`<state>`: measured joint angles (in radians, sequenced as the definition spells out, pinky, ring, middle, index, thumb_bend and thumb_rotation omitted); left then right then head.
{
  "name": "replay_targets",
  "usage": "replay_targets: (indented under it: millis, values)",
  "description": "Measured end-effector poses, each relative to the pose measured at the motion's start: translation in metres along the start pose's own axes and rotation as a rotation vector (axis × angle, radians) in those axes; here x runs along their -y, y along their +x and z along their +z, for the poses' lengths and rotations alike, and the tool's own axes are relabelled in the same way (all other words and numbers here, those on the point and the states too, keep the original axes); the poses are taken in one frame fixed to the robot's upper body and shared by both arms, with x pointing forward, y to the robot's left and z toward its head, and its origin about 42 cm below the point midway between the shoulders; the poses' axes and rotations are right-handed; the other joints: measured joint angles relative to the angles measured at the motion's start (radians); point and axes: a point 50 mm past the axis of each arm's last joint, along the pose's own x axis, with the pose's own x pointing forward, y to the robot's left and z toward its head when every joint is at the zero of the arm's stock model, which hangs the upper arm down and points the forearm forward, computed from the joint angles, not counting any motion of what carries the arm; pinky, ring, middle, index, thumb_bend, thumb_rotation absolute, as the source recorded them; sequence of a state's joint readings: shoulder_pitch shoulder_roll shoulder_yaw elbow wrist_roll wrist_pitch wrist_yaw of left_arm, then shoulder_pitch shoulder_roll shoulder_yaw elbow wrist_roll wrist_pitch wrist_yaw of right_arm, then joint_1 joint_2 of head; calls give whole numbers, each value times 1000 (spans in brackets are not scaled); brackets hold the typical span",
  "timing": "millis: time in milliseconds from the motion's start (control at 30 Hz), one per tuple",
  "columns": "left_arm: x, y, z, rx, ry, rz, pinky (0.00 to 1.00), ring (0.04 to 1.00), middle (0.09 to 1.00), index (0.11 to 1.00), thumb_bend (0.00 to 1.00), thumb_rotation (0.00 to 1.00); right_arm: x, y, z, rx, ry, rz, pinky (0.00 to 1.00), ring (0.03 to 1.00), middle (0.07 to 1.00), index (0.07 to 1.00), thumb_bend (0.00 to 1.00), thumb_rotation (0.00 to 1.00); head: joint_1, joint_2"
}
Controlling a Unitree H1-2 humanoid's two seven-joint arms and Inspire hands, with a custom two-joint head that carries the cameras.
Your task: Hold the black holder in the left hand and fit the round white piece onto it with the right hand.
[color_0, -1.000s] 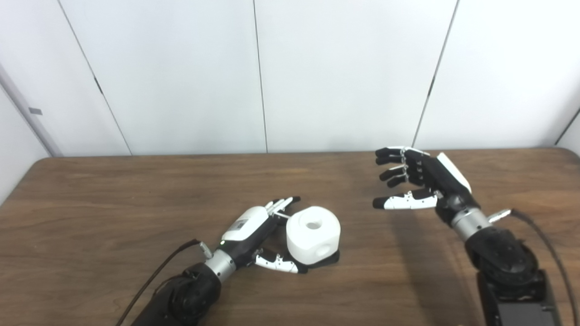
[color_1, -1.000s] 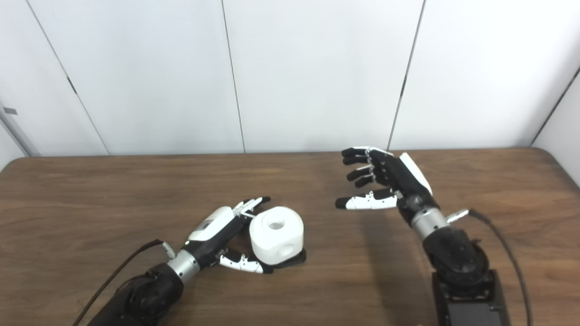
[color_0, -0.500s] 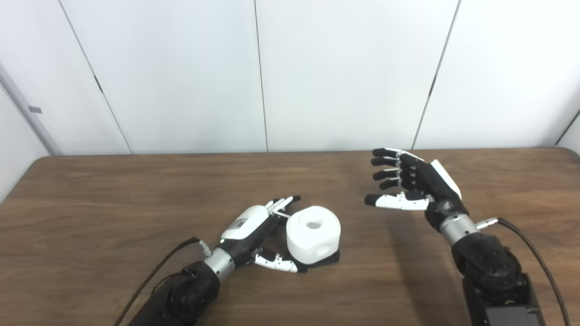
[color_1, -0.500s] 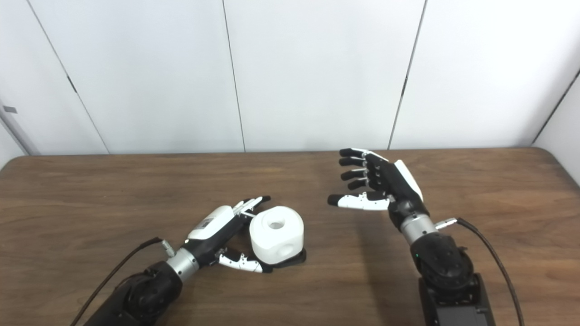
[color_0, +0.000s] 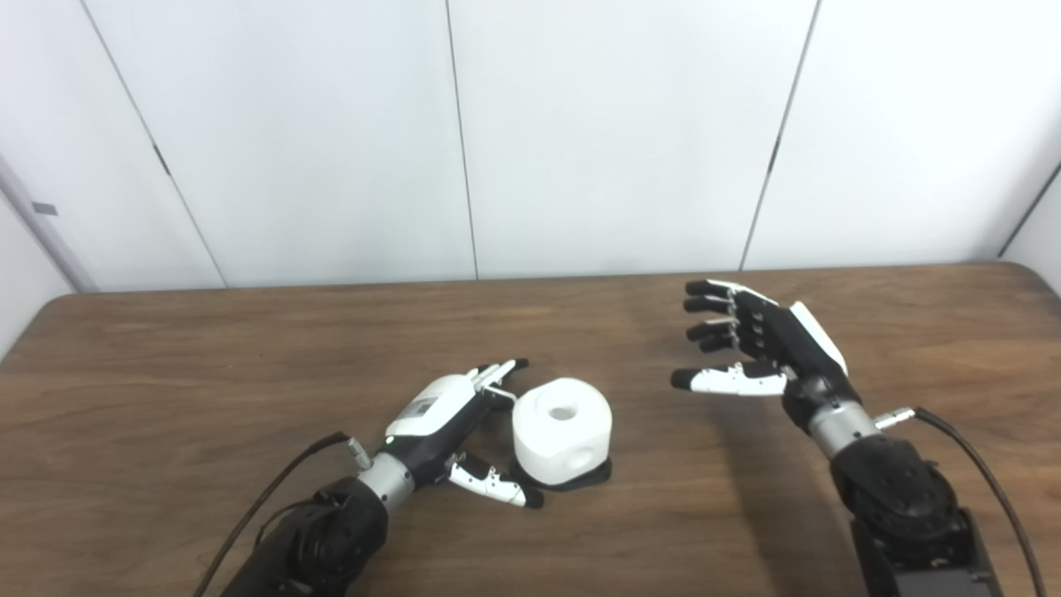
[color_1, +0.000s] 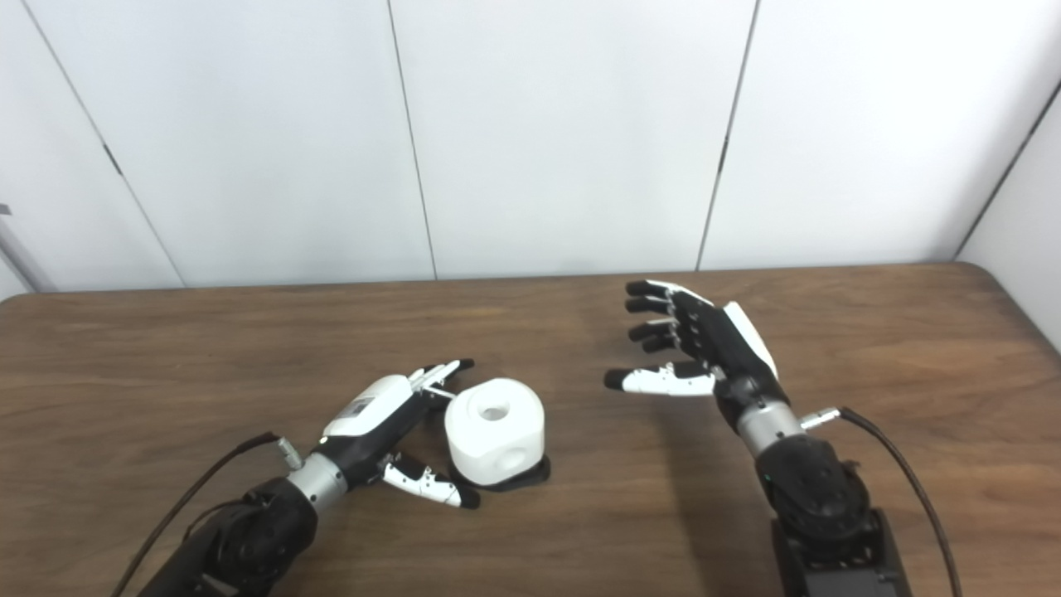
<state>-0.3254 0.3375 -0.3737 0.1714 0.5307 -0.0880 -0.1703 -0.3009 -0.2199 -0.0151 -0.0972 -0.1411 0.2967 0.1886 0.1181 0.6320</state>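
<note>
The round white piece (color_0: pixel 562 429) is already sitting on the black holder (color_0: pixel 595 476), which is showing only as a thin dark rim under it, both resting on the desk (color_0: pixel 166 373). Hole on top of the white piece is facing up, so its axis is running vertical.

Left robot hand (color_0: pixel 448 419) is lying just beside the white piece on its left, fingers (color_0: pixel 496 373) spread behind it and the thumb (color_0: pixel 493 485) stretching along its front near the holder rim. It is loosely bracketing the stack, released, not clamped on anything that I can see.

Right robot hand (color_0: pixel 758 344) is hanging above the desk well apart to the right of the white piece, released, fingers apart, palm turned toward it, holding nothing.

Key relation: the white piece is lying to the left of and below the right robot hand; the left robot hand is far nearer. Judging from this, the fit looks done or nearly done; any next press would need the right robot hand coming leftward and down over the top hole.
</note>
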Motion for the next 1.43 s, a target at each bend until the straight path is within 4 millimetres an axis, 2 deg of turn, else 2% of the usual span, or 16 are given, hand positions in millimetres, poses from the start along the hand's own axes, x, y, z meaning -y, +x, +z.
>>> replay_targets:
  millis: [133, 333, 400, 533, 633, 733, 800, 833, 900, 933, 967, 1000, 1033, 1100, 1300, 1433]
  values:
    - [-7, -12, -12, -52, -16, 50, 1000, 1000, 1000, 927, 902, 136, 0, 0, 0, 1, 2, -2, 650, 673, 774, 788, 788, 138, 0, -3]
    - [-4, -29, -28, -115, -47, 173, 1000, 1000, 1000, 948, 852, 115, -2, 0, 1, 15, 0, 3, 671, 667, 768, 777, 786, 121, 8, -12]
    - [-1, -32, -30, -125, -59, 203, 1000, 1000, 1000, 956, 835, 99, -2, 0, 1, 17, 2, 4, 669, 660, 766, 775, 783, 116, 20, -35]
    - [2, -35, -31, -137, -79, 244, 1000, 1000, 1000, 958, 828, 85, -1, -1, 0, 23, -1, 5, 665, 665, 772, 782, 778, 105, 28, -32]
    - [1, -37, -35, -120, -125, 274, 890, 986, 991, 934, 775, 57, -2, -1, 0, 23, 1, 5, 669, 662, 773, 783, 766, 96, 28, -31]
    - [-4, -43, -39, -105, -249, 373, 679, 845, 904, 870, 685, 5, -2, -2, 0, 23, 2, 5, 679, 653, 771, 773, 759, 90, 26, -31]
    - [-8, -47, -40, -89, -365, 439, 608, 797, 865, 845, 624, 1, -2, -2, 0, 24, 2, 1, 666, 662, 771, 772, 747, 92, 20, -35]
    - [-9, -48, -40, -81, -441, 472, 612, 787, 853, 842, 598, 18, -2, -2, 0, 25, 2, -3, 661, 663, 772, 772, 739, 86, 18, -32]
    - [-8, -49, -37, -62, -582, 512, 650, 791, 846, 848, 582, 142, -3, -2, -1, 25, 6, -10, 656, 665, 771, 770, 729, 76, 17, -34]
    - [-7, -50, -34, -46, -636, 519, 668, 803, 858, 860, 590, 226, -4, -2, -1, 24, 8, -11, 650, 662, 768, 770, 726, 73, 17, -34]
    - [-5, -50, -31, -34, -669, 517, 680, 813, 867, 870, 603, 268, -5, -2, -1, 23, 12, -12, 645, 662, 766, 771, 724, 69, 17, -34]
    - [-2, -50, -28, -24, -697, 512, 699, 835, 884, 888, 652, 341, -5, -3, -2, 21, 16, -12, 636, 664, 764, 773, 720, 70, 15, -34]
    - [-1, -50, -25, -16, -721, 509, 705, 844, 892, 896, 680, 366, -7, -3, -3, 19, 21, -13, 625, 663, 763, 774, 717, 70, 12, -34]
    - [-1, -51, -24, 3, -767, 513, 704, 852, 904, 905, 718, 381, -9, -4, -5, 22, 33, -18, 603, 659, 761, 775, 712, 70, 11, -34]
    - [-22, -55, -19, 68, -818, 563, 628, 806, 887, 884, 729, 358, -7, -6, -14, 31, 90, -83, 575, 660, 737, 741, 699, 75, -3, -40]
    - [-22, -53, -19, 62, -854, 560, 634, 792, 864, 861, 723, 344, -11, -9, -17, 44, 118, -114, 566, 660, 729, 733, 665, 109, -32, -43]
